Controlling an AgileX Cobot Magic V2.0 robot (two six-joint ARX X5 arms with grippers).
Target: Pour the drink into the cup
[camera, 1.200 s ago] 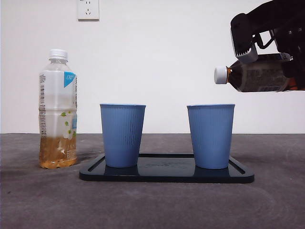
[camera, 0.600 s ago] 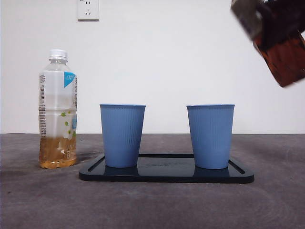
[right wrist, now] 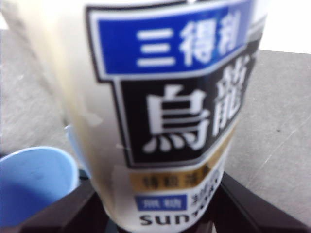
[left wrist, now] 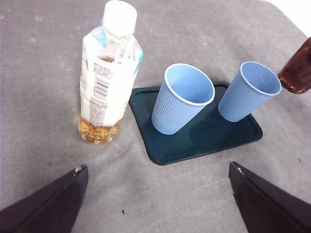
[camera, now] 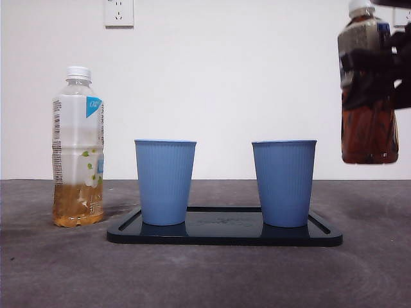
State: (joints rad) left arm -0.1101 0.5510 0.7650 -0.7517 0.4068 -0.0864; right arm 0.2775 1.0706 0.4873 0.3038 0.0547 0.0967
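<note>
The right claw (camera: 385, 64) shows in the front view only as a dark, blurred mass cut off by the right edge, so its fingers are hard to make out there. In the right wrist view the oolong tea bottle (camera: 367, 90) fills nearly the whole picture, its label blurred, with the two black jaws pressed against its sides around the middle: the claw is clamped on the bottle. The bottle hangs in the air at the far right, upright, its long axis vertical and its white cap pointing up; the cap is partly clipped by the picture's top edge. Dark brown tea fills its lower part. It sits to the right of the right blue cup (camera: 284, 183) and higher than the cup's rim, not over its mouth.

Both blue ribbed cups, the right one and the left blue cup (camera: 165, 181), stand upright on a dark tray (camera: 225, 236) on the grey counter (camera: 205, 276). No liquid can be seen in either.

A second bottle (camera: 78, 147), capped and holding pale amber drink at its bottom, stands upright left of the tray.

The left claw (left wrist: 155, 194) hovers above the near counter, jaws spread wide apart, holding nothing.
</note>
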